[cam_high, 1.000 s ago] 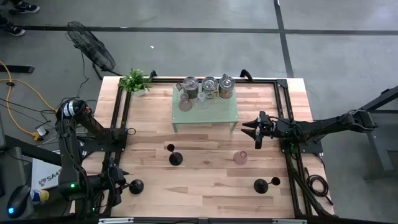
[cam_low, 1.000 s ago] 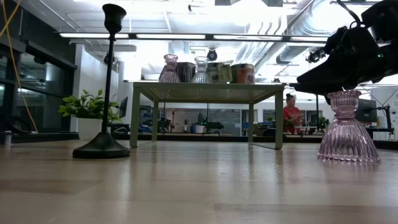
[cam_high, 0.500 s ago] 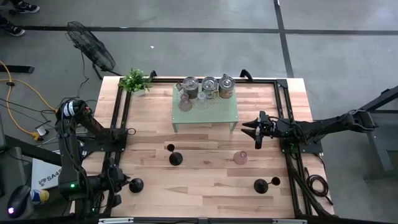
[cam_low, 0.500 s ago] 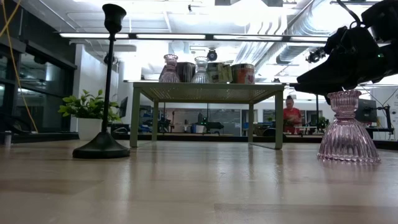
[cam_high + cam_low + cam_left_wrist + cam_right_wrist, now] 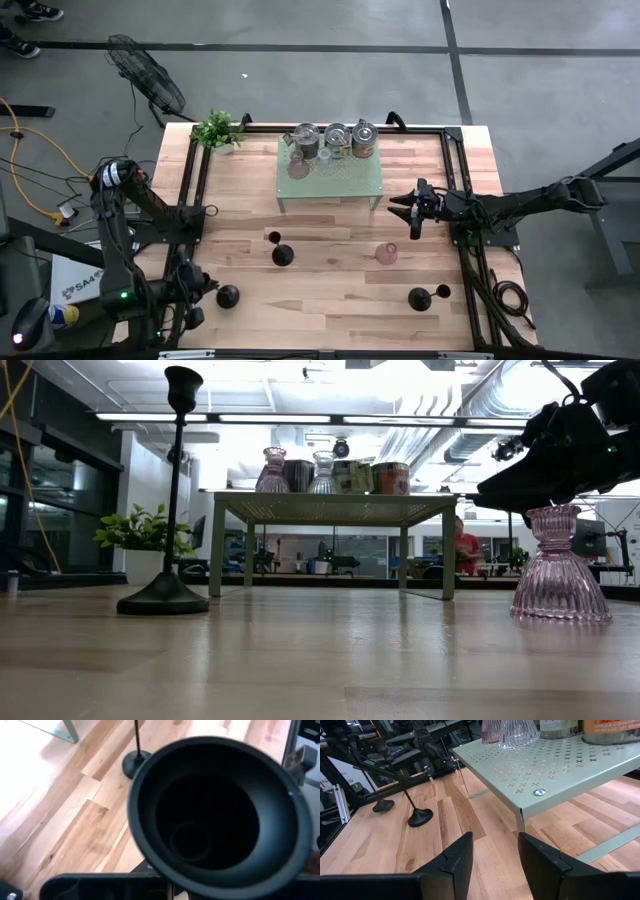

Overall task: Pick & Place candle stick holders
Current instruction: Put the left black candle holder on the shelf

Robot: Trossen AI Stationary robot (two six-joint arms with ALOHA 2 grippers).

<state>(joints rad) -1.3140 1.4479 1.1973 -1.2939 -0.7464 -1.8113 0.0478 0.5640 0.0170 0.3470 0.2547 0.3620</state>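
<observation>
Three black holders are in play, and your left gripper (image 5: 200, 297) has clamped tight on the nearest one (image 5: 227, 295); in the left wrist view its hollow candle cup fills much of the frame, turned towards the camera, so it looks tilted in the grip. Judge that hold as thin: a quick swing could let the holder twist or slip out. Just beyond it stands a second holder (image 5: 282, 254), upright on the table (image 5: 330, 290); a low carry could clip its stem. Farther off, the third holder (image 5: 420, 297) sits near the pink glass one (image 5: 386, 253), below your right gripper (image 5: 412, 218), which waits half-spread and empty beside the green stand (image 5: 330, 180).
</observation>
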